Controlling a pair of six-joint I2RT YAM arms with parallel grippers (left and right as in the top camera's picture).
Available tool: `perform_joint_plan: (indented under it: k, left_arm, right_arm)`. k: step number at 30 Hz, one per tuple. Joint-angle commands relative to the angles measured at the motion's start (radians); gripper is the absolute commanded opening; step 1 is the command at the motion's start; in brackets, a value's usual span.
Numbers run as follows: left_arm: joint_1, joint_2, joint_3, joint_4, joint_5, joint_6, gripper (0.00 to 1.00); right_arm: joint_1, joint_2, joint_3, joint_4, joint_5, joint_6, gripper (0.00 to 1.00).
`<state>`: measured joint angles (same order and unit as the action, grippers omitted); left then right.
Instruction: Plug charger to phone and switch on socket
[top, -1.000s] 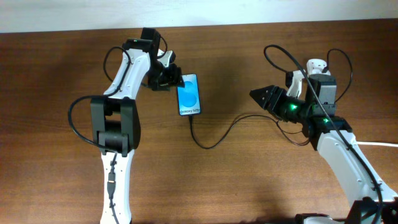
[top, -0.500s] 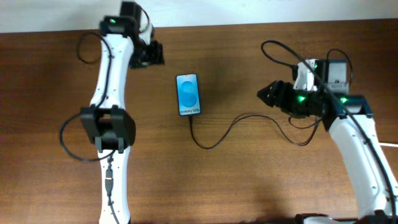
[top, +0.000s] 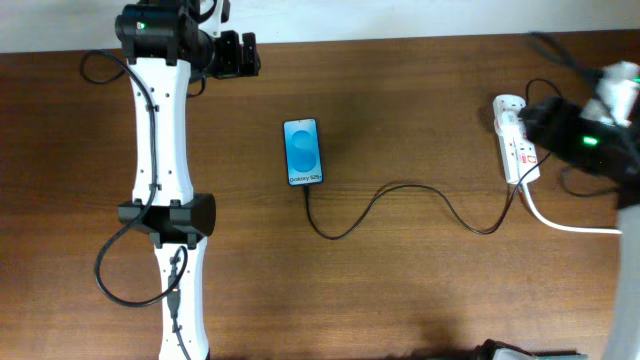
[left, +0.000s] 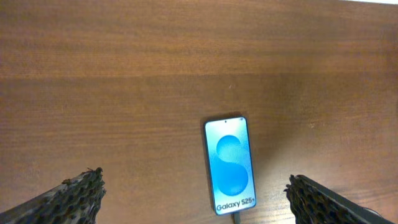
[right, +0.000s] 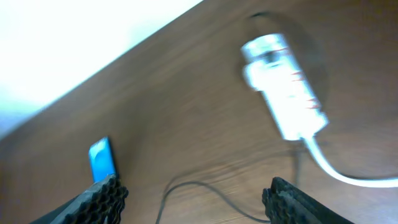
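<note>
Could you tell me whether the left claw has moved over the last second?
Yes. In the overhead view, the left claw has pulled away from the phone, which lies where it was, toward the far edge of the table.

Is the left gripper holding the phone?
No, the phone lies flat on the table, apart from the open left gripper.
</note>
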<state>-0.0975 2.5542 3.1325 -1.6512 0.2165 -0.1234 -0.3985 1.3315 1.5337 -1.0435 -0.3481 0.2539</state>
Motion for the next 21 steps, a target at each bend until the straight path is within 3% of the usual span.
perform_joint_plan:
  k: [1, 8, 21]
  left_arm:
    - [0.004, -0.017, 0.004, -0.020, 0.003, 0.005, 1.00]
    - [0.004, -0.017, 0.004, -0.020, 0.003, 0.005, 1.00]
    - [0.004, -0.017, 0.004, -0.020, 0.003, 0.005, 0.99]
  right_arm:
    - [-0.163, -0.017, 0.016, -0.014, -0.082, -0.028, 0.76]
    - [-0.372, 0.029, 0.014, -0.050, -0.121, -0.120, 0.77]
    - [-0.386, 0.225, 0.014, -0.006, -0.172, -0.146, 0.78]
